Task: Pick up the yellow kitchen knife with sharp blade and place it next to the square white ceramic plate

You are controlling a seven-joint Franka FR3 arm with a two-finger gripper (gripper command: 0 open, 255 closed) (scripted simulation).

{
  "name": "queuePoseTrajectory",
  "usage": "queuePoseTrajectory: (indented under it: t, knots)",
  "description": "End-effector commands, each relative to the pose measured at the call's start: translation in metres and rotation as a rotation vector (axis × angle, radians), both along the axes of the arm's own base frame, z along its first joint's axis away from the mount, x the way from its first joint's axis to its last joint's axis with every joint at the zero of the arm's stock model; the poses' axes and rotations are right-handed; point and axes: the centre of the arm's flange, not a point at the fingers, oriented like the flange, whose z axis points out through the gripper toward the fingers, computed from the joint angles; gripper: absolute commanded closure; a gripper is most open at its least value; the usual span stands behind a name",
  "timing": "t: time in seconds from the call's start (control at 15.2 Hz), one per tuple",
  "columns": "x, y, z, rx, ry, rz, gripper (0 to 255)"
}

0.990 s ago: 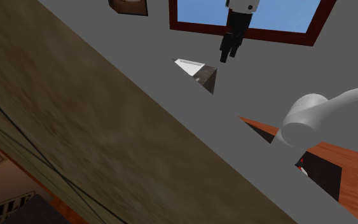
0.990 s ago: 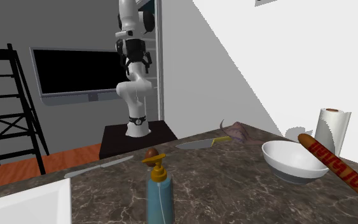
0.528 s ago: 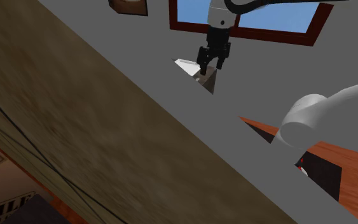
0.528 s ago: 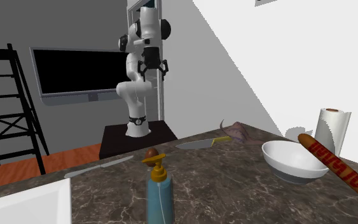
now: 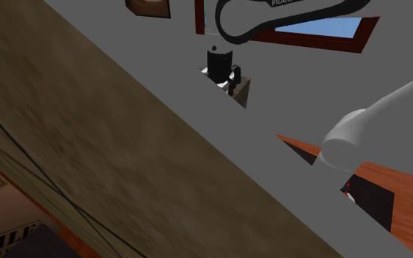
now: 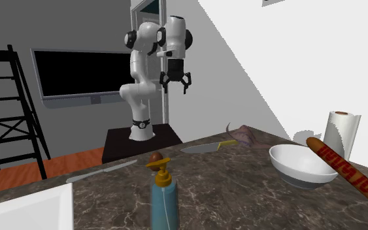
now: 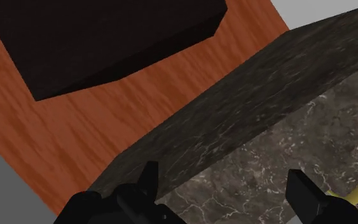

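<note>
1. Second exterior view is showing a dark marbled tabletop (image 6: 254, 189) crowded with things. A white bowl (image 6: 302, 164) is sitting at the view's right with a long red lettered cylinder (image 6: 349, 173) just beside it and a paper-towel roll (image 6: 341, 134) behind. A blue pump bottle (image 6: 165, 199) is standing in the near middle, and a grey table knife (image 6: 104, 171) is lying toward the left.
2. A square white plate (image 6: 25, 209) is occupying the near-left corner, well apart from the knife (image 6: 205, 147). The pump bottle and the grey table knife are lying between the two.
3. A greyish shell-like thing (image 6: 244, 135) is sitting just beside the knife's handle end.
4. The knife is lying flat near the tabletop's far edge, on the side toward the black stand (image 6: 143, 138). Its long axis is running across the second exterior view, rising slightly to the right. The handle (image 6: 227, 143) is pointing to that view's right and the tip to its left.
5. The handle is showing yellow; the blade (image 6: 194, 149) is pale grey and tapering to a point.
6. The pincer (image 6: 177, 88) is hanging from the white arm (image 6: 140, 78) in the air, beyond the far edge and well above the knife — spread apart and gripping nothing.
7. In the wrist view the fingers (image 7: 304, 194) are standing wide apart over the tabletop's edge, and the yellow handle's end is showing just beside one of them. An orange-brown wood floor (image 7: 107, 102) and the stand are lying beyond.
</note>
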Motion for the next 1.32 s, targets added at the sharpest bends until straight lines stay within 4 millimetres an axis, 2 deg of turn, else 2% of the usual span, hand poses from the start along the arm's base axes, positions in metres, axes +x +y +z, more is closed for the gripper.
queuePoseTrajectory:
  t: [0.0, 0.33, 0.66, 0.99, 1.25]
  knots:
    - [0.018, 0.023, -0.012, -0.01, 0.009, -0.08, 0]
    - [0.067, 0.063, -0.046, -0.039, 0.034, -0.265, 0]
    - [0.122, 0.093, -0.082, -0.068, 0.059, -0.449, 0]
    - [0.18, 0.112, -0.12, -0.097, 0.084, -0.633, 0]
    - [0.227, 0.118, -0.152, -0.121, 0.104, -0.781, 0]
